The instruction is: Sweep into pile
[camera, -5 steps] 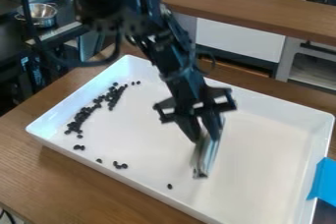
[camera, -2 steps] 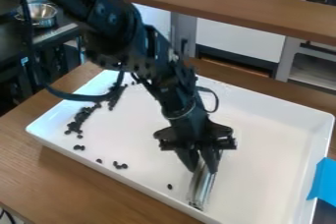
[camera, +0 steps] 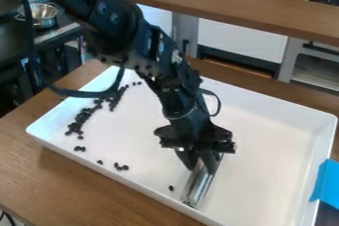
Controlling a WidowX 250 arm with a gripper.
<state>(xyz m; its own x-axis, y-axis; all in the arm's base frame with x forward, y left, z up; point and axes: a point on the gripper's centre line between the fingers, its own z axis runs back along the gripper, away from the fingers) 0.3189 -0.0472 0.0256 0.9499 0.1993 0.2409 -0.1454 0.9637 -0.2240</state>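
The gripper (camera: 204, 163) is pinching a shiny metal sweeping tool (camera: 199, 185), and the tool is leaning a bit as it is hanging down by the near long edge of the white tray (camera: 265, 155). The black arm (camera: 124, 27) is coming in over the tray's far left corner.

Just now, the tool has been moving. First it was going closer to the tray's near edge. Now its bottom end is sliding a little way left along that edge, and it is getting nearer to one lonely bean (camera: 171, 188). The beans are all staying in the same spots, so the tool is probably not sweeping any of them yet. It seems to be getting ready for a push.

The big bunch of black beans (camera: 83, 117) is lying in a messy line along the tray's left short side. Two beans (camera: 79, 148) are sitting just below it. Then one bean (camera: 100, 162) and three beans (camera: 121, 167) are lying along the near edge, between the bunch and the lonely bean.

The next push is probably needing to go left, low and slow, taking the loose beans to the bunch. If the tool is riding too high, beans may be slipping under it. The tray is resting on the brown desk (camera: 66, 175).
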